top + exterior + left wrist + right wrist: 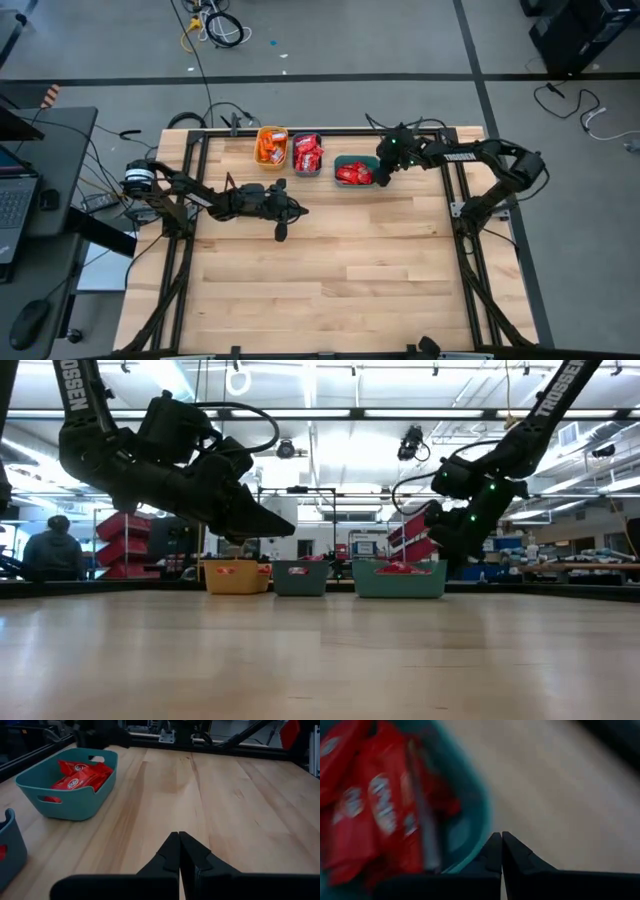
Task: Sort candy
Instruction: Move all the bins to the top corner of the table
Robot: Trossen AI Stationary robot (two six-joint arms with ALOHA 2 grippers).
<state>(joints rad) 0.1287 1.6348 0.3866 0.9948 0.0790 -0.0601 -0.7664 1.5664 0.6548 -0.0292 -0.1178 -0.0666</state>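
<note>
I'm hovering my right tool (381,177), pressed together and empty, at three o'clock of the teal plastic bin (354,172) holding red wrapped candy (351,175); left tool (281,231), pressed together too, is idling mid-counter (340,270).

Bright overhead glare; blurred right-wrist close-up.
</note>
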